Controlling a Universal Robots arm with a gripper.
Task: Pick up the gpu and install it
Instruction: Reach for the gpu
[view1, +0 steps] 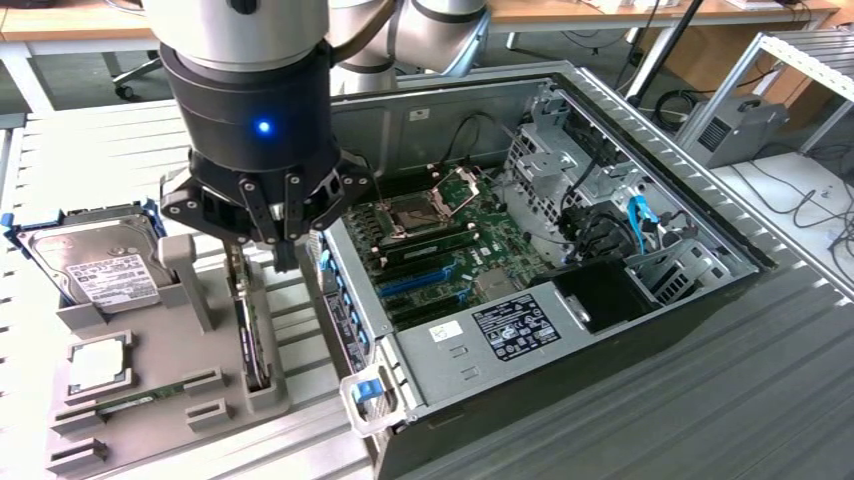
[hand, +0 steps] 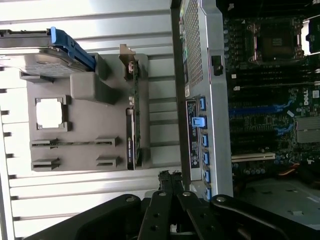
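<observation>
The gpu (view1: 251, 335) stands on edge in a slot of the grey holder (view1: 187, 330), dark face on a green board, with its metal bracket end toward the hard drive. In the wrist view the gpu (hand: 132, 137) lies along the holder's (hand: 95, 117) edge nearest the case. My gripper (view1: 283, 258) hangs above the gap between the holder and the open computer case (view1: 627, 330). It is shut, fingertips (hand: 166, 181) pressed together with nothing between them, and it is clear of the gpu.
A silver hard drive (view1: 94, 265) with blue rails leans at the holder's far end. A processor (view1: 100, 362) and a memory stick (view1: 134, 402) sit in the holder. The motherboard (view1: 447, 250) with blue slots (view1: 416, 282) lies inside the case. Slatted metal table (view1: 641, 430) all around.
</observation>
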